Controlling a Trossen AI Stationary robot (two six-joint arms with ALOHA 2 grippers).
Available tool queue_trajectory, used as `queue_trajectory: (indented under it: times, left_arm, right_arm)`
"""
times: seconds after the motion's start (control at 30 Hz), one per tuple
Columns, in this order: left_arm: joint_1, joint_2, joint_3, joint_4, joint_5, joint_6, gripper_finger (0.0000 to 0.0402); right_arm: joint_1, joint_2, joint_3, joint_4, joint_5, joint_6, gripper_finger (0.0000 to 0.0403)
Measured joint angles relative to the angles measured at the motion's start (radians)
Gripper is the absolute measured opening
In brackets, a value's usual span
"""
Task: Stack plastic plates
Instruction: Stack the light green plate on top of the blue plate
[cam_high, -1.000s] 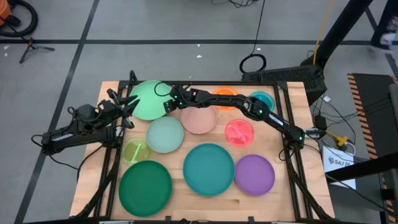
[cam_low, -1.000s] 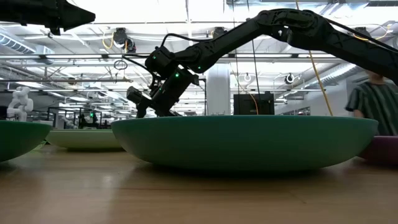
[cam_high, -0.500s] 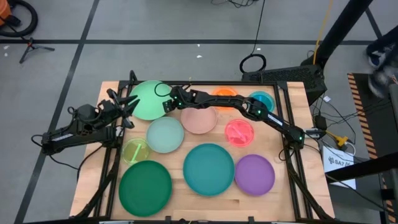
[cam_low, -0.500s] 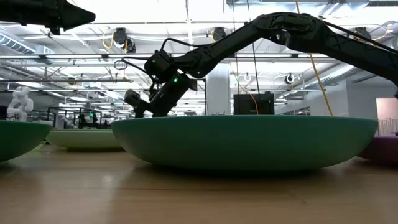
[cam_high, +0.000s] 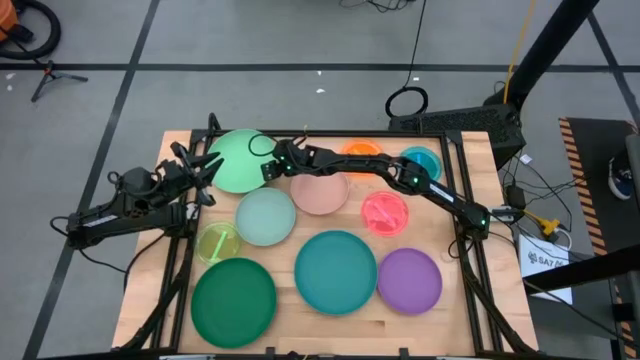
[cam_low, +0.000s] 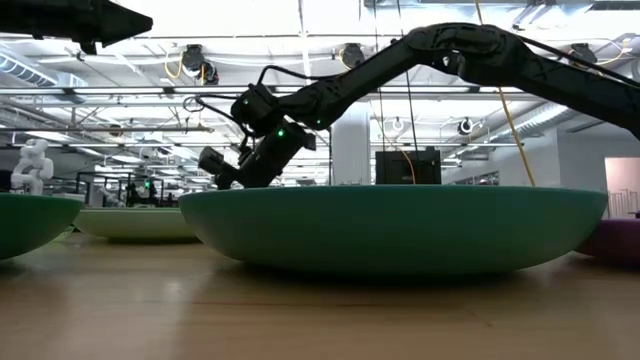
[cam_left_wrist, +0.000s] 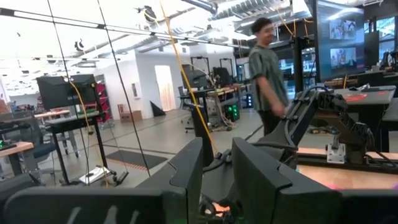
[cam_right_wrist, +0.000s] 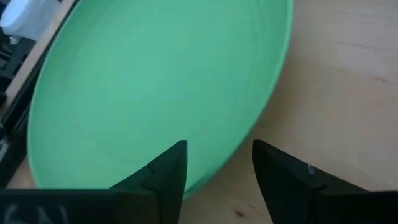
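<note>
Ten plastic plates lie singly on the wooden table. A large light green plate sits at the far left. My right gripper is open at that plate's right rim. In the right wrist view one finger is over the plate's inside and the other finger over bare wood, and no touch shows. My left gripper is open, raised at the plate's left side. The pink plate lies under the right arm.
Orange, small teal and magenta plates lie on the right. Mint and yellow-green plates sit mid-left. Dark green, large teal and purple plates line the near edge. A person stands beyond the table.
My right gripper has crept a little lower and toward the light green plate, with the arm stretching out after it. The plates have kept their places.
</note>
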Motion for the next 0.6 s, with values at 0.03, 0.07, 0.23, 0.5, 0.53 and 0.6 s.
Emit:
queue_trajectory:
  times: [0.03,0.07,0.23,0.5,0.53,0.6]
  left_arm:
    - [0.0,0.0,0.0,0.0,0.0,0.0,0.0094]
    - [0.0,0.0,0.0,0.001,0.0,0.0,0.0094]
    - [0.0,0.0,0.0,0.002,0.0,-0.001,0.0094]
    - [0.0,0.0,0.0,0.004,0.0,-0.011,0.0094]
    - [0.0,0.0,0.0,0.004,0.0,-0.011,0.0094]
    - [0.0,0.0,0.0,0.004,0.0,-0.011,0.0094]
  right_arm:
    - [0.0,0.0,0.0,0.003,0.0,0.0,0.0163]
    - [0.0,0.0,0.0,0.004,0.0,0.004,0.0158]
    - [-0.002,0.0,0.0,0.003,-0.001,0.015,0.0135]
    - [-0.002,0.0,0.0,0.007,-0.001,0.02,0.0083]
    - [-0.002,0.0,0.0,0.007,-0.001,0.02,0.0076]
    - [-0.002,-0.001,0.0,0.008,-0.001,0.02,0.0063]
